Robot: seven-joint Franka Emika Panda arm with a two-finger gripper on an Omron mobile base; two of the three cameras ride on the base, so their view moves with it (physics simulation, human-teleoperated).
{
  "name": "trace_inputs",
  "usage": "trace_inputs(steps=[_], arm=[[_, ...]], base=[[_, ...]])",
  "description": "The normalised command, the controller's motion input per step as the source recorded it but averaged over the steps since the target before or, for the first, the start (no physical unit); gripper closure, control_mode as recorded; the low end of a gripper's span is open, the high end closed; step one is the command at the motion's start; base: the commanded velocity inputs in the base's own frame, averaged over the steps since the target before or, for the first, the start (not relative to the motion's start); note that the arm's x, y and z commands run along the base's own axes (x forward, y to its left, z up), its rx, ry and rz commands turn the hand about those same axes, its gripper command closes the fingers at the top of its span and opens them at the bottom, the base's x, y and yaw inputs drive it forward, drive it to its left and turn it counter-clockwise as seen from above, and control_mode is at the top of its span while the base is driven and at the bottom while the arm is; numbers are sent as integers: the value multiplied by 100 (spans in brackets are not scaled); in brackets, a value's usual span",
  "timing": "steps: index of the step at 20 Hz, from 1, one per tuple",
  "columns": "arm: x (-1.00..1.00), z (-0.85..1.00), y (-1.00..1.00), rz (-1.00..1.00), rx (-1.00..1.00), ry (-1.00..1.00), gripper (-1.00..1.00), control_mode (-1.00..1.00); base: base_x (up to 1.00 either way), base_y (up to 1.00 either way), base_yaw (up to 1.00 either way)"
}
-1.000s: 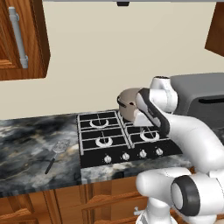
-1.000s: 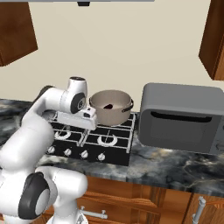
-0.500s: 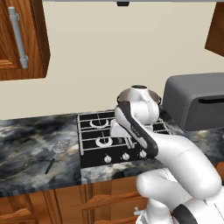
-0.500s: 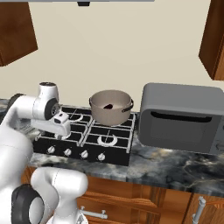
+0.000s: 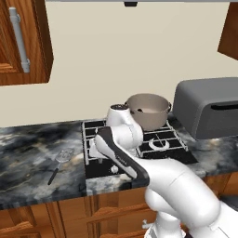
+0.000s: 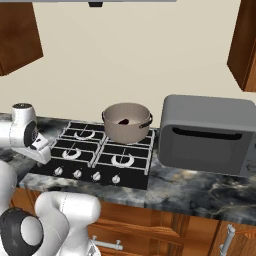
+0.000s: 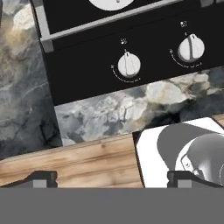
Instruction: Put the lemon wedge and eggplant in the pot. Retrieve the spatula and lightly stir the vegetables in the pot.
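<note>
The taupe-grey pot (image 5: 148, 110) (image 6: 127, 123) stands on the stove's back right burner. A small dark shape inside it looks like the eggplant (image 6: 123, 121). I cannot make out the lemon wedge. On the marble counter left of the stove lies the spatula (image 5: 61, 159), perforated head away from me and dark handle toward the front edge. My gripper (image 5: 95, 153) (image 6: 42, 149) (image 7: 113, 178) hangs open and empty over the stove's front left corner, well left of the pot and to the right of the spatula. The hand view looks down on two stove knobs (image 7: 129, 65).
The black four-burner stove (image 5: 160, 145) (image 6: 102, 150) sits in the dark marble counter (image 5: 28, 153) (image 7: 109, 109). A grey microwave (image 5: 209, 111) (image 6: 207, 134) stands right of the pot. Wooden cabinet fronts (image 7: 83, 162) run below the counter edge, and wall cabinets (image 5: 23, 42) hang above.
The arm has swung left from beside the pot across the stove to its front left corner and lowered. The gripper stayed open. The pot and spatula have not moved.
</note>
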Motion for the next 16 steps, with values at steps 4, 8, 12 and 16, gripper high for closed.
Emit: trace_inputs(steps=[4, 8, 12, 16], arm=[[33, -11, 90, -3, -5, 6, -100, -100], [27, -8, 95, -12, -5, 0, -100, -100], [30, -1, 89, -8, -4, 1, -100, -100], [28, -7, 83, -8, -5, 6, -100, -100]], base=[[0, 0, 0], [0, 0, 0], [0, 0, 0], [0, 0, 0]])
